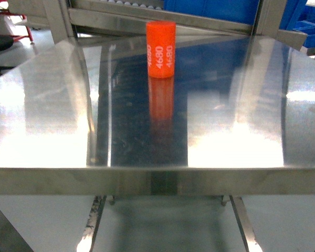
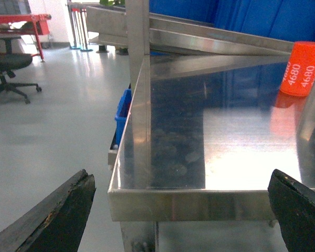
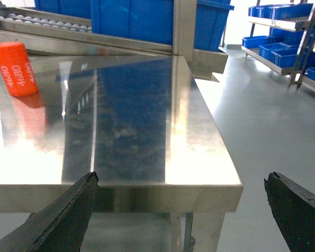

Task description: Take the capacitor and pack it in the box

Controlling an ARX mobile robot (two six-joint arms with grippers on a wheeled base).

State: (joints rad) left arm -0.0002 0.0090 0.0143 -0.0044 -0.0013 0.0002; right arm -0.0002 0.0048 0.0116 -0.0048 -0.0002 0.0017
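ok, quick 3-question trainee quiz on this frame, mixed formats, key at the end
1. True or false: the capacitor is lying on its side on the steel table.
2. Multiple choice: in the wrist views, both grippers are
A. shut on the capacitor
B. open, near the table's front edge
C. resting on the tabletop
3. Short answer: what number is printed on the capacitor?

Key
1. False. It stands upright near the middle of the table.
2. B. The left gripper and right gripper have their fingers spread wide and hold nothing.
3. 4680, in white.
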